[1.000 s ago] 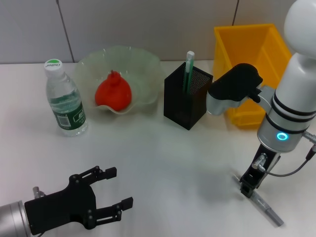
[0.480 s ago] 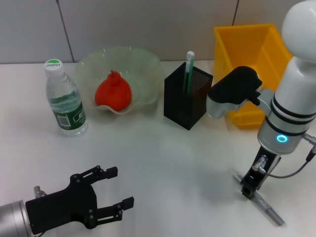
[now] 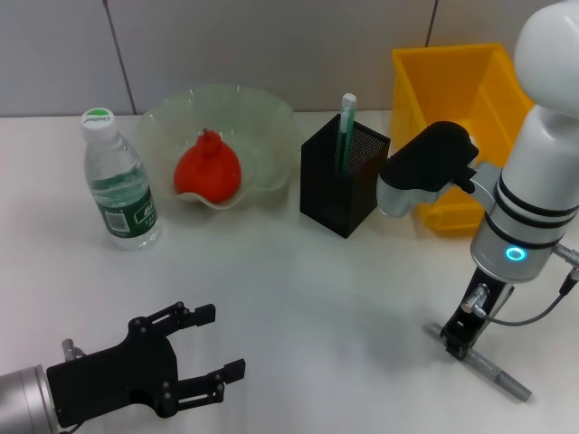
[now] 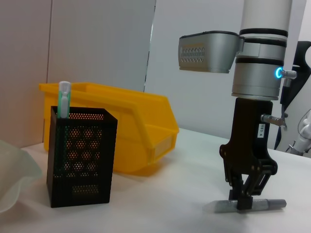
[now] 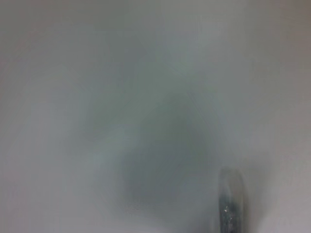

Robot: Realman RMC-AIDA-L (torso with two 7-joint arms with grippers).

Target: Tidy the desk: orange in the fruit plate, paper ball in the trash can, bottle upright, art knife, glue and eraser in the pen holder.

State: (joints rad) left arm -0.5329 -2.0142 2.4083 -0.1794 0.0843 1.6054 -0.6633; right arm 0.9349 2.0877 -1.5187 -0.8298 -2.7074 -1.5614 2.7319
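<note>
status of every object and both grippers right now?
bottle: upright, cap on.
orange: in the fruit plate.
pen holder: upright, one green-and-white stick standing in it.
yellow bin: upright behind the pen holder, contents not visible.
art knife: flat on the table, clamped near one end.
right gripper: down at the table, shut on the art knife.
left gripper: open, empty, low near the front edge.

Lab-like test bench: bare white table [image 3: 298,289], grey panel wall [image 3: 271,45].
</note>
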